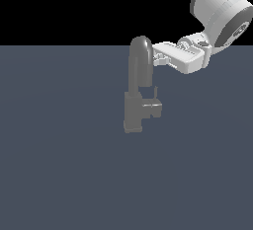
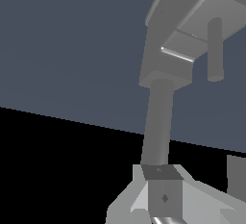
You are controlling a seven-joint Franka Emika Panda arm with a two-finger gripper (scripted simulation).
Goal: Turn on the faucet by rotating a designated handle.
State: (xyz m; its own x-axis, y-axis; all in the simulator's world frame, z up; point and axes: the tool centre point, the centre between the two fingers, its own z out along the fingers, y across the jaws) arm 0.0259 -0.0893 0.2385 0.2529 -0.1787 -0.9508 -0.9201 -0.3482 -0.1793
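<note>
The blue-grey table (image 1: 59, 174) carried the grey faucet (image 1: 138, 76), which stood near the middle of the exterior view, its thick arched spout rising from a blocky base. The white arm (image 1: 217, 12) reached in from the exterior view's upper right, its gripper (image 1: 159, 58) level with the top of the spout, just beside it. Whether the fingers (image 1: 160, 55) were spread or together could not be told. The handle (image 1: 152, 107) projected from the base toward the exterior view's right, its thin lever upright, well below the gripper.

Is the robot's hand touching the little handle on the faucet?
No, the gripper is up beside the spout, well above the handle.
</note>
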